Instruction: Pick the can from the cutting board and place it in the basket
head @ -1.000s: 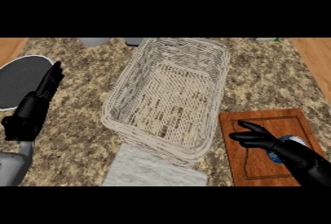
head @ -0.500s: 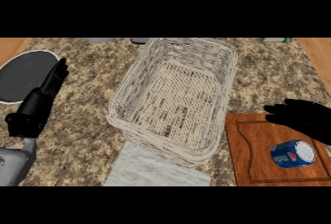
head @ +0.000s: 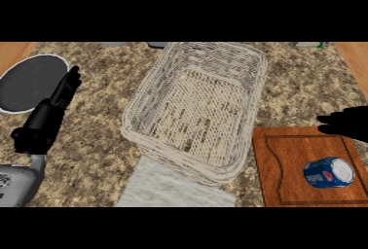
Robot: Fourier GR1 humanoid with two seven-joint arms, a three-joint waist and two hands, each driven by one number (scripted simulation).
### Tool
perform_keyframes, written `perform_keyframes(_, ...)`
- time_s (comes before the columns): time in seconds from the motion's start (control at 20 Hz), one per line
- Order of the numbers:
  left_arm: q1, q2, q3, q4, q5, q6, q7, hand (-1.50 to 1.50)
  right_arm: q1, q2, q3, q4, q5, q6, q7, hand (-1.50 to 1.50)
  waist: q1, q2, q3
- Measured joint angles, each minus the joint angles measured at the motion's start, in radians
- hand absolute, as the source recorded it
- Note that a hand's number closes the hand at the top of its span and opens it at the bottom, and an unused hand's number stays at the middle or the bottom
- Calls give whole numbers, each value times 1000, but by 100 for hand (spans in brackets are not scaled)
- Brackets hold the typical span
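Observation:
A blue can with a silver top lies on the brown cutting board at the lower right. The woven basket stands in the middle of the counter and shows nothing inside. My right hand shows at the right edge, above the board's far edge and apart from the can, its fingers spread and holding nothing. My left hand rests at the left with straight fingers pointing up, away from the can and the basket.
A dark round plate with a white rim lies at the far left, beside my left hand. A grey cloth lies under the basket's near end. Small objects stand along the counter's far edge.
My right hand has lifted off the can and moved up and to the right, toward the view's edge. The can now lies uncovered on the board. The left hand holds its pose.

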Motion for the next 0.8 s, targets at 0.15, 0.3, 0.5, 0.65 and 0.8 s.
perform_keyframes(0.15,-7,-13,7,-12,-20,2,18,0,-44,43,34,53,51,38,4,-150,-2,0,1)
perform_keyframes(0.3,-11,-15,25,-11,-23,-12,30,0,-51,83,52,106,139,71,-48,-150,-6,0,2)
perform_keyframes(0.5,11,-28,43,-7,-39,-32,7,0,-58,151,83,142,265,94,-100,-150,-9,-1,2)
perform_keyframes(0.65,26,-35,55,-14,-47,-41,2,0,-39,175,115,165,392,99,-175,-150,-10,-1,3)
perform_keyframes(0.8,24,-45,62,-24,-55,-47,15,0,-19,188,155,183,494,98,-222,-150,-12,-1,3)
